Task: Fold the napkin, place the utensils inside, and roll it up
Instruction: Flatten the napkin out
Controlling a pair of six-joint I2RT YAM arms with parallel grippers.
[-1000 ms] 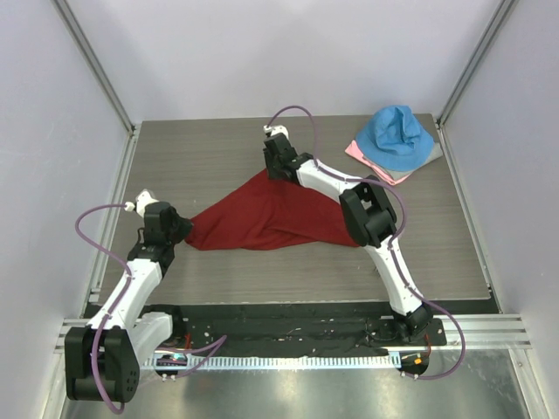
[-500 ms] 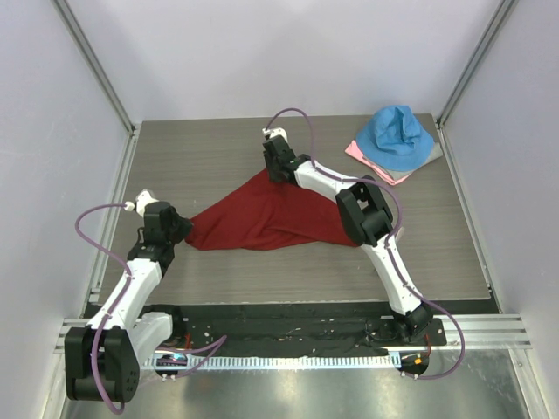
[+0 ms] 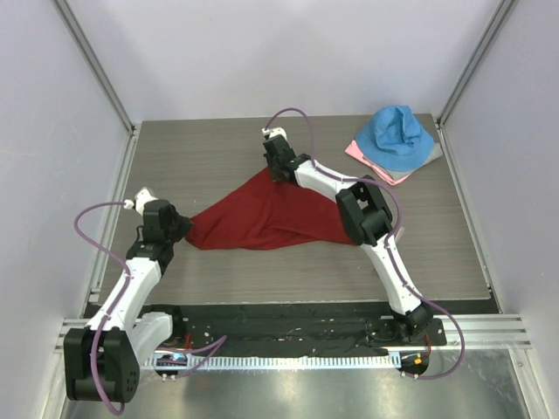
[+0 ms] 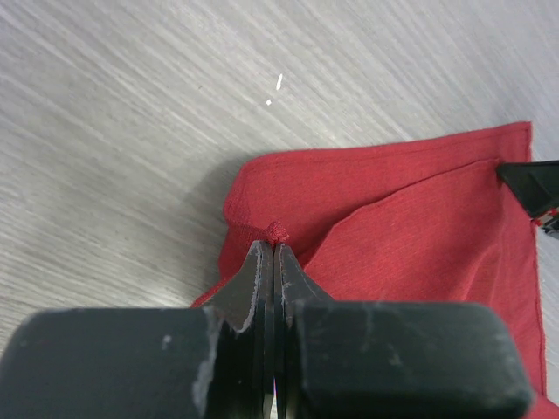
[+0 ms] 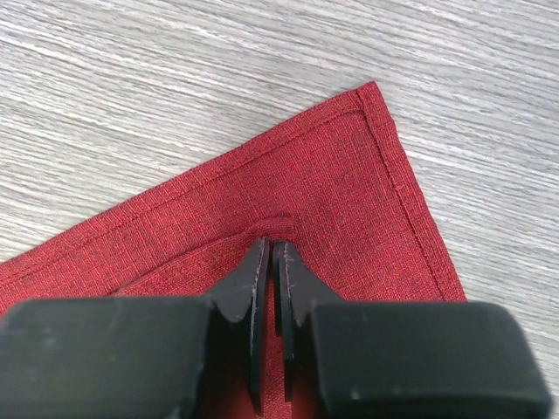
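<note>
A crumpled blue cloth [image 3: 397, 135] lies well right of the right claw [image 3: 276, 175], atop a pink cloth [image 3: 358, 151] on the table [image 3: 201, 157].

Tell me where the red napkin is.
Top view: the napkin lies mid-table, with the left gripper at its left tip and the right gripper at its far corner.

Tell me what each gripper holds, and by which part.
Both hold the napkin. The left gripper pinches a small fold at its left corner; the right gripper pinches a fold just inside its far corner.
</note>
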